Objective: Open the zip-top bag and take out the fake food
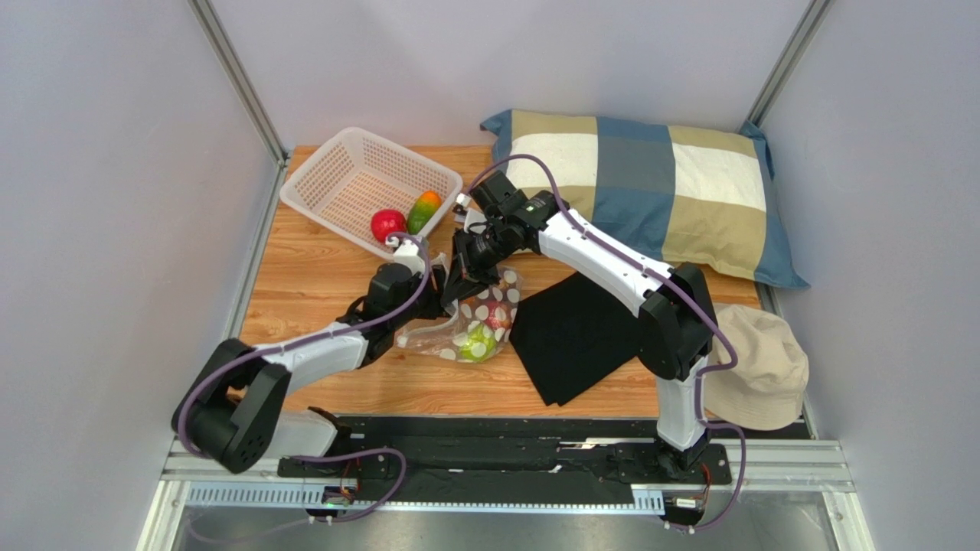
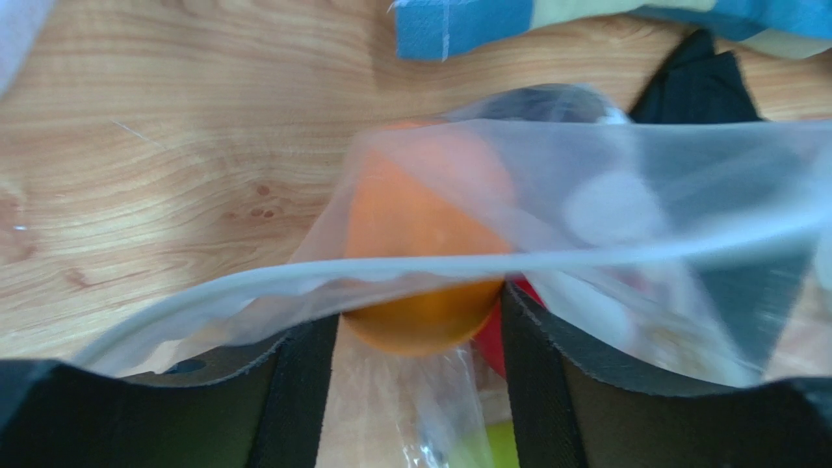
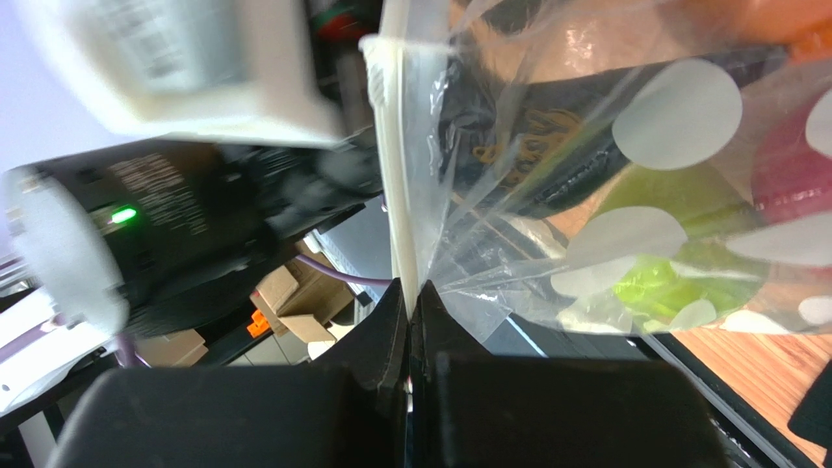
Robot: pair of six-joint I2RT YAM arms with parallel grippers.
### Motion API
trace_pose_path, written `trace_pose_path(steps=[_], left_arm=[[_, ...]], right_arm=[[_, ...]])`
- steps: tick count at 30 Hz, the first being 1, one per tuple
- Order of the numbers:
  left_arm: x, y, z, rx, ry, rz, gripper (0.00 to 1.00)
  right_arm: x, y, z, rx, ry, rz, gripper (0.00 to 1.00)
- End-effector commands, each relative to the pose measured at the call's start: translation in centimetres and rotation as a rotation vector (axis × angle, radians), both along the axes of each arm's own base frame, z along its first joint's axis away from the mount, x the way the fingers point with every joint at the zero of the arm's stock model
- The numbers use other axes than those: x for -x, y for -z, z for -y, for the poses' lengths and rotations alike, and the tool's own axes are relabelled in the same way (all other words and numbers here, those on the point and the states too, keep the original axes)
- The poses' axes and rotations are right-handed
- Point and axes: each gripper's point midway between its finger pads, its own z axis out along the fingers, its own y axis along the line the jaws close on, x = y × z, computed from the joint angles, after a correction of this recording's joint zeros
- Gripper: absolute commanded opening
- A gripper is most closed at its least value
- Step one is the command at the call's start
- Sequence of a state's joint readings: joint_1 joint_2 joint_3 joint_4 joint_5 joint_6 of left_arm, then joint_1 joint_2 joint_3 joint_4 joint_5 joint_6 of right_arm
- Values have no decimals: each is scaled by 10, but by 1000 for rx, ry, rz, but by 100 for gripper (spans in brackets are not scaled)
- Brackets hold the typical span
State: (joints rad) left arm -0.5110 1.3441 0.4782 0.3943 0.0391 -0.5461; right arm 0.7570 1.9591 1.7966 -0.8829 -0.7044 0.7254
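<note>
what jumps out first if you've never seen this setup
Mid-table, a polka-dot bag of bright fruit is worked from both sides: the right gripper pinches its zip edge, and the left gripper has its jaws either side of an orange fruit at the mouth. A white basket at the far left holds a red fruit and an orange-green fruit, and a checked pillow lies far right.

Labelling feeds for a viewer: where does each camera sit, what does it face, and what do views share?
Top external: above and behind the arms, looking down on the table; left arm and right arm meet at the zip-top bag.
Left wrist: faces the bag's mouth; left gripper straddles an orange fruit.
Right wrist: faces the bag's side; right gripper pinches its rim.
Shared: all three show the bag.
</note>
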Motion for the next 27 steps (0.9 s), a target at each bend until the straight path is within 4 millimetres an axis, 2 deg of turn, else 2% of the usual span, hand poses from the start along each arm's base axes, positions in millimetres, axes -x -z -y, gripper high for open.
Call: trace_pose_path(steps=[1,2,3,4,6,7,8,10,13,14,15,16,18,19,21,23,27], left_arm=[[3,-52,-8,2,1,123,3],[14,-47,-12,-19,13,76,0],[20,-52,-14,-14,16,65,0],[26,-71,-15,10,22,92,0],[50,-71,-16,20,66,18,0],[58,-88,-16,45,83,35,0],[75,-81,-17,42,113,-37,0],[89,-93,-22,72,109,-52,0],[106,-83,-29,76,95,-107,0],[104,-82,-28,82,97,-98,0],[103,-80,-27,92,85,-106,5],[101,-70,-26,84,83,-128,22],[90,-70,-20,98,82,-101,34],[84,-60,-18,84,74,-118,40],[69,-63,-13,81,77,-80,44],[57,-52,-11,47,57,-96,54],[37,-39,-11,-9,27,-98,56]], right_arm=[[7,-11,13,-9,-16,23,0],[6,-13,15,-8,-13,35,0],[1,-9,20,8,-8,64,0],[0,-5,23,24,-8,75,0],[-6,3,31,73,5,107,0],[-9,5,33,86,-5,133,0],[-10,8,35,100,-4,145,0],[-14,10,35,112,0,158,0],[-14,6,31,90,-2,152,0],[-14,4,30,80,0,146,0],[-12,0,28,60,-4,141,0],[-11,-3,28,50,-4,135,0],[-8,-10,24,24,-4,114,0],[-7,-13,24,16,-2,108,0],[-4,-22,19,-16,-1,85,0],[-2,-27,14,-36,-3,60,0],[8,-37,4,-78,-11,6,0]])
